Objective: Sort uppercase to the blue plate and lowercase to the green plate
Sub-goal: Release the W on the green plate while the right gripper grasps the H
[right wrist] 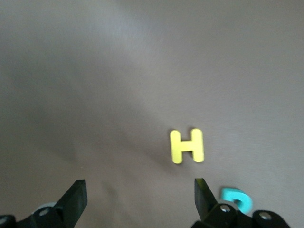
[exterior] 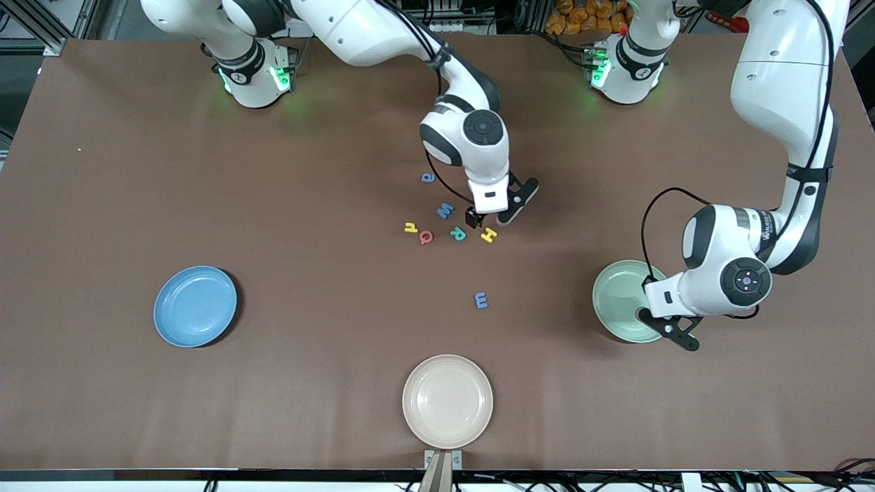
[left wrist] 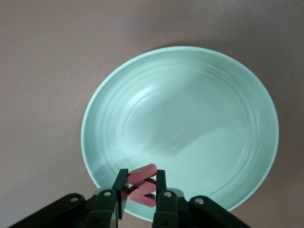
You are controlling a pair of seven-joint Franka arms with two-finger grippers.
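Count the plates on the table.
3: blue plate toward the right arm's end, green plate toward the left arm's end, cream plate nearest the front camera. None seems hidden.

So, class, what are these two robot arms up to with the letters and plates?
The left end effector holds a small red foam letter w over the pale green round plate, not yet released. The right end effector hangs open over the letter cluster, above the yellow foam capital H. The light-blue round plate holds nothing.
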